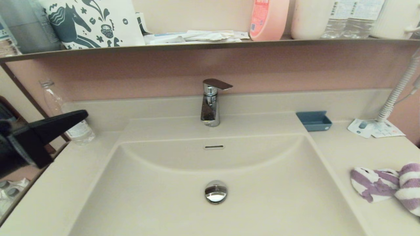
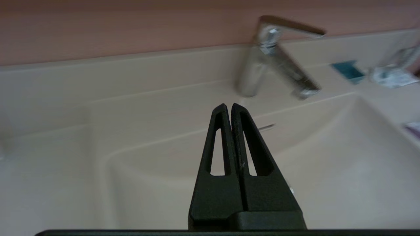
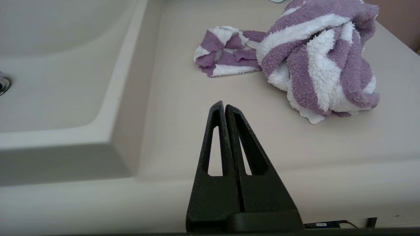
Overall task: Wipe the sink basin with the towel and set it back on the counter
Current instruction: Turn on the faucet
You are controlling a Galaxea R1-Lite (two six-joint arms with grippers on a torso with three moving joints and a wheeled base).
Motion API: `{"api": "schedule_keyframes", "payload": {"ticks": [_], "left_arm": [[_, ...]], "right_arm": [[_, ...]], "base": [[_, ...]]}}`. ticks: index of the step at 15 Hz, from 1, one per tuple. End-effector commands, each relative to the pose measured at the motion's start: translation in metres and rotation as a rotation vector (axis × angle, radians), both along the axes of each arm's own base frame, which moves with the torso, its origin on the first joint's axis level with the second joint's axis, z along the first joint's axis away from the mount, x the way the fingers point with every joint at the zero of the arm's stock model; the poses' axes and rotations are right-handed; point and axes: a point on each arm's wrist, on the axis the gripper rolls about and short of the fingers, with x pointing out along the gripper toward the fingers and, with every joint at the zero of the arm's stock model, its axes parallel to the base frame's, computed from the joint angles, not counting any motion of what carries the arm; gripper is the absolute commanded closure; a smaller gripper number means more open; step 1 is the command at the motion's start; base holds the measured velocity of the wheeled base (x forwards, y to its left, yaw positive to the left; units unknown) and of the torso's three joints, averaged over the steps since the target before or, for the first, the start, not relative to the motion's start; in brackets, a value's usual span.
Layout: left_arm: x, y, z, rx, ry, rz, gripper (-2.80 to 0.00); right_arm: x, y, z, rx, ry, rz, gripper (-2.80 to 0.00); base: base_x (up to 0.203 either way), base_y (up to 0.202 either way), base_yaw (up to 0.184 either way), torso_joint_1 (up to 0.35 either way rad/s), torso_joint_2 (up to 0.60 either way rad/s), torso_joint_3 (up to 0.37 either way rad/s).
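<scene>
The purple and white striped towel [image 1: 390, 188] lies crumpled on the counter [image 1: 354, 150] to the right of the sink basin [image 1: 164, 196]. The basin holds nothing; its chrome drain plug [image 1: 216, 191] and slot overflow [image 1: 214, 147] show. In the right wrist view the towel [image 3: 315, 62] lies ahead of my right gripper [image 3: 222, 105], which is shut and empty over the counter's front edge; this gripper does not show in the head view. My left gripper [image 1: 83, 114] hovers shut and empty over the left counter, its tips [image 2: 228, 106] pointing toward the faucet.
A chrome faucet [image 1: 211, 103] stands behind the basin. A clear plastic bottle [image 1: 70, 121] sits at the back left by my left gripper. A blue dish [image 1: 314, 120], a printed card [image 1: 374, 128] and a coiled white cord [image 1: 398, 87] are at the back right. A cluttered shelf [image 1: 210, 44] runs overhead.
</scene>
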Motion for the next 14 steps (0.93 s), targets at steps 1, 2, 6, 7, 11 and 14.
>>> {"api": "schedule_keyframes", "payload": {"ticks": [1,2,6,7,11,14], "left_arm": [[0.030,-0.034,0.003,-0.008,0.067,-0.081,0.00],[0.034,-0.049,0.004,-0.011,0.079,-0.097,0.00],[0.068,-0.096,-0.001,-0.023,0.065,-0.108,0.00],[0.077,-0.106,-0.006,-0.024,0.059,-0.100,0.00],[0.099,-0.142,-0.018,-0.010,0.019,-0.091,0.00],[0.114,-0.155,-0.022,0.080,-0.012,-0.068,0.00]], "right_arm": [[0.000,0.000,0.000,0.000,0.001,0.000,0.00],[0.000,0.000,0.000,0.000,0.001,0.000,0.00],[0.000,0.000,0.000,0.000,0.000,0.000,0.00],[0.000,0.000,0.000,0.000,-0.001,0.000,0.00],[0.000,0.000,0.000,0.000,0.001,0.000,0.00],[0.000,0.000,0.000,0.000,0.000,0.000,0.00]], "base": [[0.000,0.000,0.000,0.000,0.00,0.000],[0.000,0.000,0.000,0.000,0.00,0.000],[0.000,0.000,0.000,0.000,0.00,0.000],[0.000,0.000,0.000,0.000,0.00,0.000],[0.000,0.000,0.000,0.000,0.00,0.000],[0.000,0.000,0.000,0.000,0.00,0.000]]}}
